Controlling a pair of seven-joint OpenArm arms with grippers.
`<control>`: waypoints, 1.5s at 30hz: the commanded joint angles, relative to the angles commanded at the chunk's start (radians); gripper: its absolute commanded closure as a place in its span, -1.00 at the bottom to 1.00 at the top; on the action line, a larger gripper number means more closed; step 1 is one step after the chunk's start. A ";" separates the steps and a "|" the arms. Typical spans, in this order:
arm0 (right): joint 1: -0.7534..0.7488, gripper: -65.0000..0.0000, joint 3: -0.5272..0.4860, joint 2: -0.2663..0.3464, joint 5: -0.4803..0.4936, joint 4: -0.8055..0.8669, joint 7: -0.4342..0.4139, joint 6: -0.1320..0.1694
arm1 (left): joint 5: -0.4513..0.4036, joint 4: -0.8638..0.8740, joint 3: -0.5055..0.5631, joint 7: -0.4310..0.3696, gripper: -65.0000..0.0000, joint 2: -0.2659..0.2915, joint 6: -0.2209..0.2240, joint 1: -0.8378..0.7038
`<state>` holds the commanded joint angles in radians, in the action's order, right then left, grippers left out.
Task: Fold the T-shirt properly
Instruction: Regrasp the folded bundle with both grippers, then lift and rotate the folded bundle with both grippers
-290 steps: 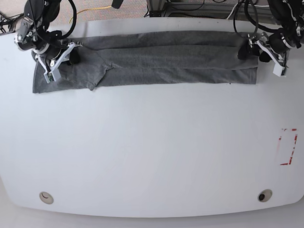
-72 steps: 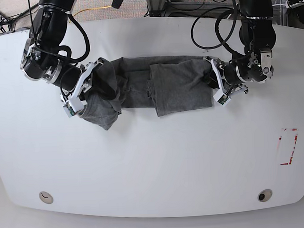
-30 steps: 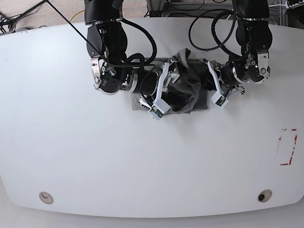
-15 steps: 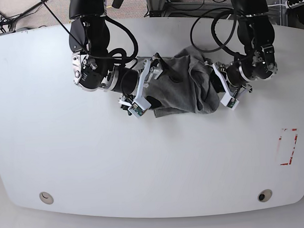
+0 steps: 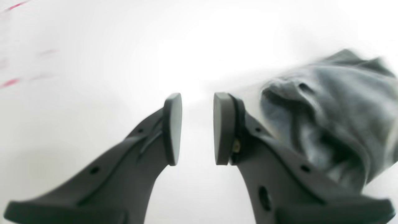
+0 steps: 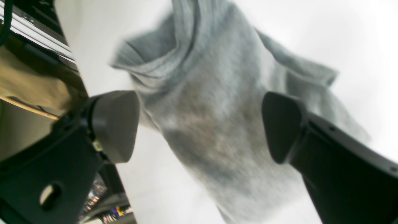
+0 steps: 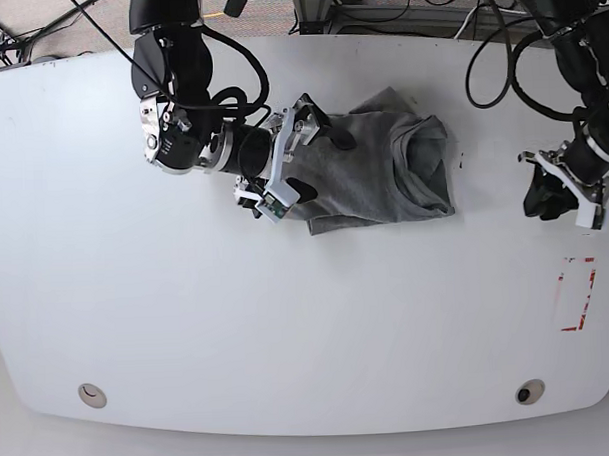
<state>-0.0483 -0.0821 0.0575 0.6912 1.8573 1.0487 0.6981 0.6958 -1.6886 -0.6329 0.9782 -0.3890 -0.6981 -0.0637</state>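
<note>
Left tool [image 7: 546, 206]: parted slightly, empty | right tool [image 7: 317, 158]: wide open over T-shirt [image 7: 368, 171] | bare table [image 7: 288, 329] frontward

White tabletop [image 7: 288, 339], smooth, rounded corners. Grey T-shirt [image 7: 368, 171] lies on it, bunched, beneath the right gripper [image 7: 317, 162] and beside the left gripper [image 7: 549, 199]. Base view: red markings [image 7: 591, 293] just below left gripper; 2 round fittings, 1 [image 7: 530, 391] farther below it, 1 [image 7: 92, 395] below-left of right gripper.
</note>
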 joint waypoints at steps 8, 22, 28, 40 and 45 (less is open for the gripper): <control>0.052 -0.35 0.008 0.002 -0.002 -0.043 -0.003 0.000 | -0.077 -0.006 0.015 0.000 0.50 -0.038 0.000 -0.028; 0.180 0.64 0.003 0.052 -0.003 -0.235 -0.054 0.000 | -0.270 -0.242 0.428 -0.005 0.50 0.166 0.000 -0.044; 0.241 0.64 0.000 0.094 -0.008 -0.367 -0.107 0.000 | -0.433 -0.239 0.600 -0.006 0.50 0.244 0.000 -0.061; 0.175 0.66 0.002 0.106 -0.339 -0.399 -0.238 0.000 | -0.491 -0.054 0.658 -0.006 0.50 0.209 0.000 -0.021; 0.098 0.66 0.008 0.106 -0.442 -0.345 -0.281 0.000 | -0.489 0.000 0.744 -0.006 0.50 0.143 0.000 0.038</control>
<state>0.0499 -0.0744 0.1634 0.2493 1.5121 0.7679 0.6981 0.2064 -1.6886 0.1112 0.9720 -0.2463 -0.6981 -0.0253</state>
